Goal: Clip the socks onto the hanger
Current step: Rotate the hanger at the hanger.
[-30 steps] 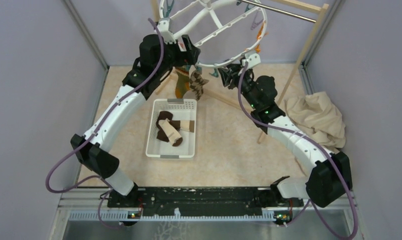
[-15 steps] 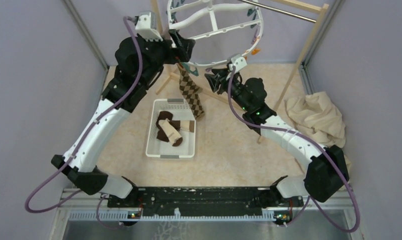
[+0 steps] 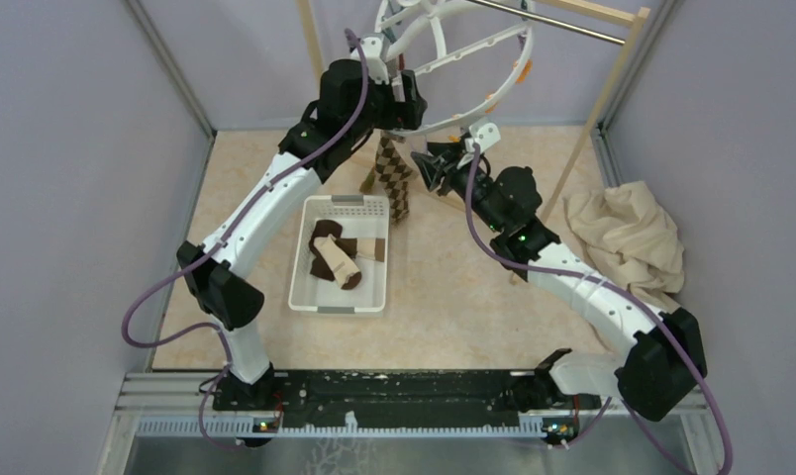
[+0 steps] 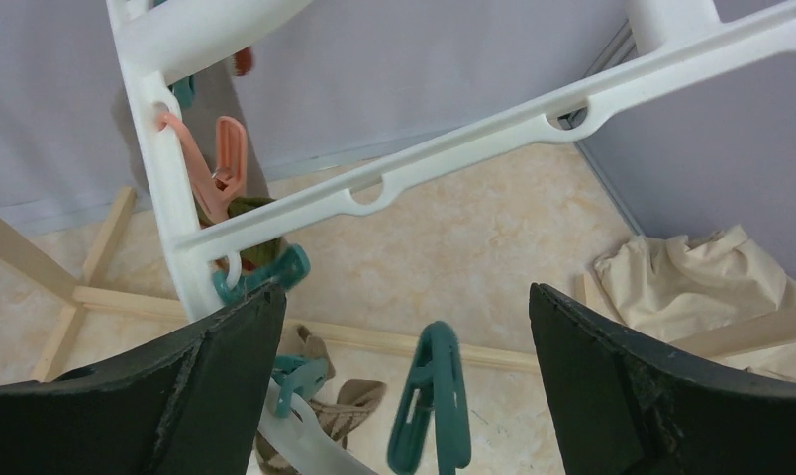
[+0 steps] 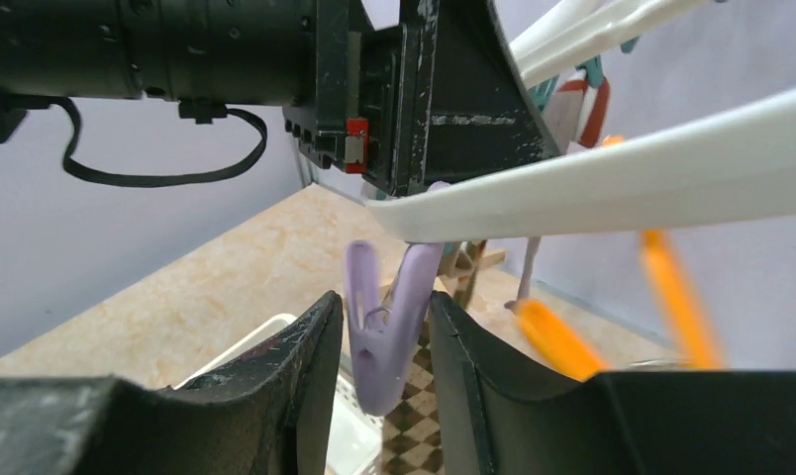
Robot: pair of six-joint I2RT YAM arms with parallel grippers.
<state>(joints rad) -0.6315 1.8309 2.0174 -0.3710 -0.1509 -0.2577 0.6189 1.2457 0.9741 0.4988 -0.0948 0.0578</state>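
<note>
The white hanger (image 3: 521, 59) hangs at the top centre. A brown-cream argyle sock (image 3: 394, 178) hangs from its near rim. My left gripper (image 3: 411, 99) is up against the hanger rim, open and empty. In the left wrist view its jaws (image 4: 404, 297) stand wide apart, with a teal peg (image 4: 434, 406) below them and a green-orange striped sock (image 4: 255, 213) under an orange peg. My right gripper (image 3: 426, 163) is just below the rim. In the right wrist view it (image 5: 384, 307) is closed on a purple peg (image 5: 379, 346), with the argyle sock (image 5: 414, 435) behind it.
A white basket (image 3: 305, 277) on the floor holds several dark brown and cream socks (image 3: 335, 252). A big beige cloth (image 3: 622, 237) lies at the right. The wooden rack post (image 3: 592, 119) and metal bar (image 3: 533, 18) stand behind the hanger.
The hanger has swung to the right. My left arm moved right to the rim. The right gripper has moved a little to the left and toward the front.
</note>
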